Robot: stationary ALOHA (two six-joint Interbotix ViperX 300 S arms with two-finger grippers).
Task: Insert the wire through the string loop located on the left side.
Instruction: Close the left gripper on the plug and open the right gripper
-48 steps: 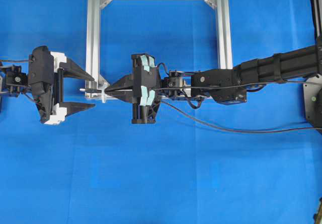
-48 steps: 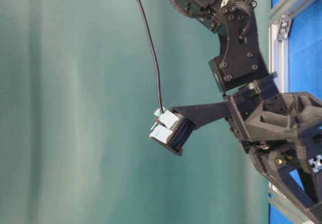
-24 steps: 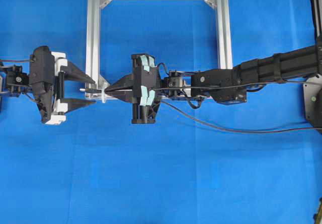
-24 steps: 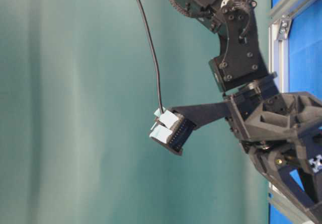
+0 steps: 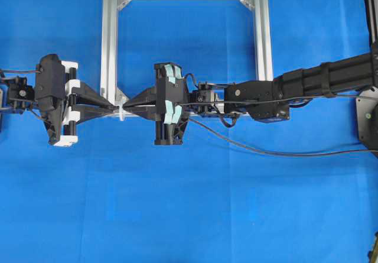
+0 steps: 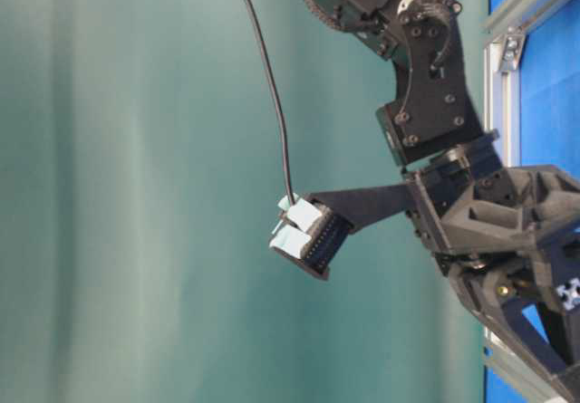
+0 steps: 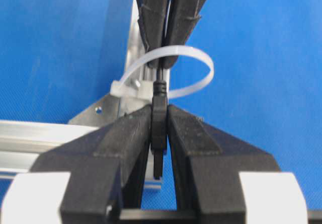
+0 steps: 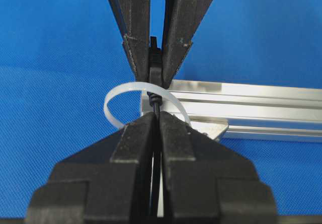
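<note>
The left pincer [image 5: 109,106] appears at the left of the overhead view with its two black fingers [image 7: 126,143] pressed onto the plug end of the wire [image 7: 159,133]; in the left wrist view we see the black plug body squeezed between them, its tip pointing back toward the camera. The right pincer [image 5: 131,105] reaches in from the right, across the lower bar of the aluminium frame [image 5: 111,44], and its fingers [image 8: 133,148] are pressed together on the thin black cable just behind the plug. The two pincers meet tip to tip at the frame's lower left corner. Between them stands the string loop [image 7: 193,58], a thin white band fixed to the corner of the frame; we see the wire pass through its opening in both wrist views, with the plug on the left pincer's side and the cable on the right pincer's side. From the right pincer the wire runs to the right along the right arm [image 5: 319,83], and a further length curves over the blue worktop [image 5: 189,216] toward the right edge. In the table-level view we note a black cable [image 6: 272,95] hanging down to a taped wrist camera.
</note>
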